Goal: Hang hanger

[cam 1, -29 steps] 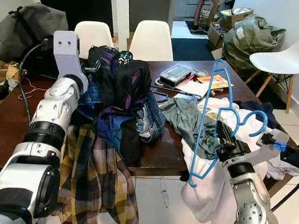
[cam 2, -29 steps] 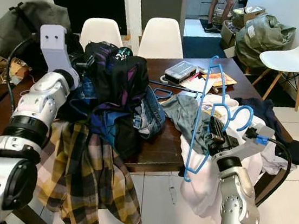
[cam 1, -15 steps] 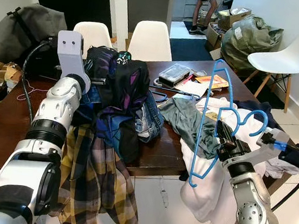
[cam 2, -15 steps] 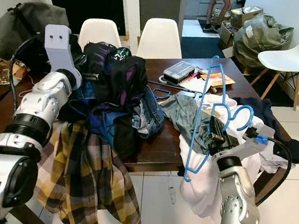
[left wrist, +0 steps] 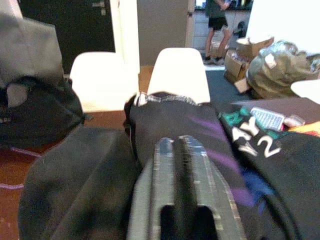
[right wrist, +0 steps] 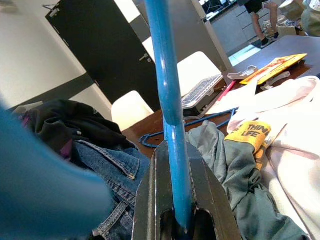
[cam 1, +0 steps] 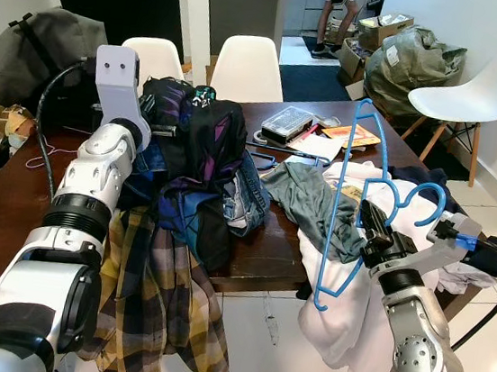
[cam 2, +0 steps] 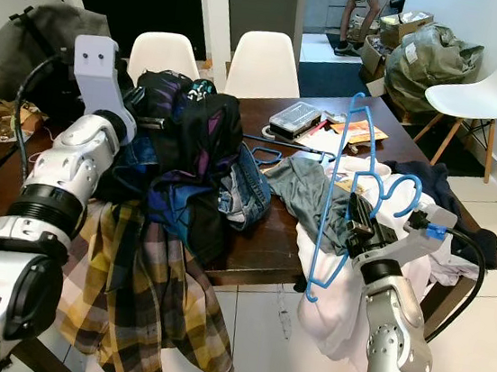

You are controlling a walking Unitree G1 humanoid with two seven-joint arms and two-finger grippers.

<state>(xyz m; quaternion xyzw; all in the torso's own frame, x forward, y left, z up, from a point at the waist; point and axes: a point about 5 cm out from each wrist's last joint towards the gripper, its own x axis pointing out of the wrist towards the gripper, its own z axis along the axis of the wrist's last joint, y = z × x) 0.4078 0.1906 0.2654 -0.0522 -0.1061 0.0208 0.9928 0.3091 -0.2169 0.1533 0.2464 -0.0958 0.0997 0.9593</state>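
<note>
Here, right gripper (cam 1: 366, 226) clamps blue hanger (cam 1: 343, 207) — left gripper (left wrist: 180, 165) (fingers together) atop clothes pile (cam 1: 199, 157).

The left gripper (left wrist: 180, 165) tips are in plain view above the clothes pile (cam 1: 199, 157); the person (cam 1: 336, 4) is cut off at the top edge.

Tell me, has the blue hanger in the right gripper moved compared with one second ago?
No. The blue hanger, clamped in the right gripper, keeps its place over the grey-green shirt and white garment; only the camera drifts slightly.
</note>
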